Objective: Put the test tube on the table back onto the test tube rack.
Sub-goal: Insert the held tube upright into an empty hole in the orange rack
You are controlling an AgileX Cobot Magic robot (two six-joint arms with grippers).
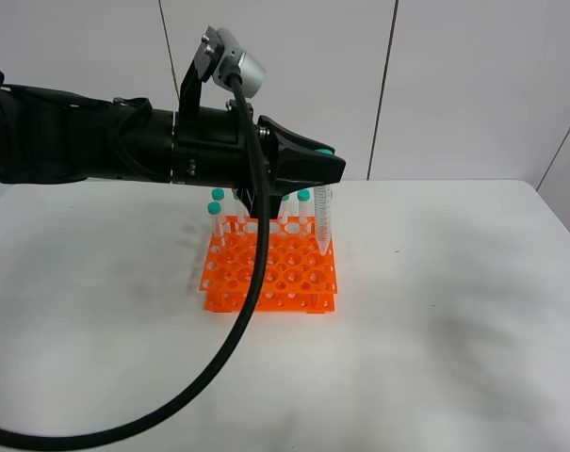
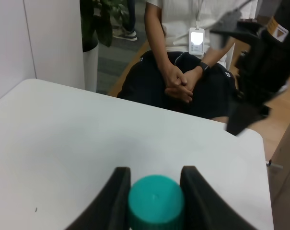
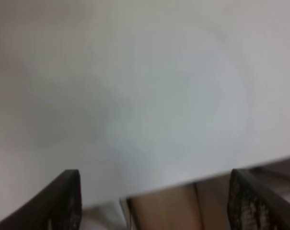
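High camera faces the table [image 1: 454,311] front-on; both wrist cameras skim it closely.

Left arm [image 1: 124,146] spans over test tube rack [image 1: 270,278], blocking approach from above and left; capped tubes [image 1: 215,218] crowd rear row; front holes open; black cable [image 1: 262,254] crosses front-left desk [image 1: 454,311]; right side of desk open

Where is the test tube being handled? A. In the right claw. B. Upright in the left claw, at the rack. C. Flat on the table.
B: the left claw grips the test tube by its teal cap, upright at the right edge of the test tube rack.
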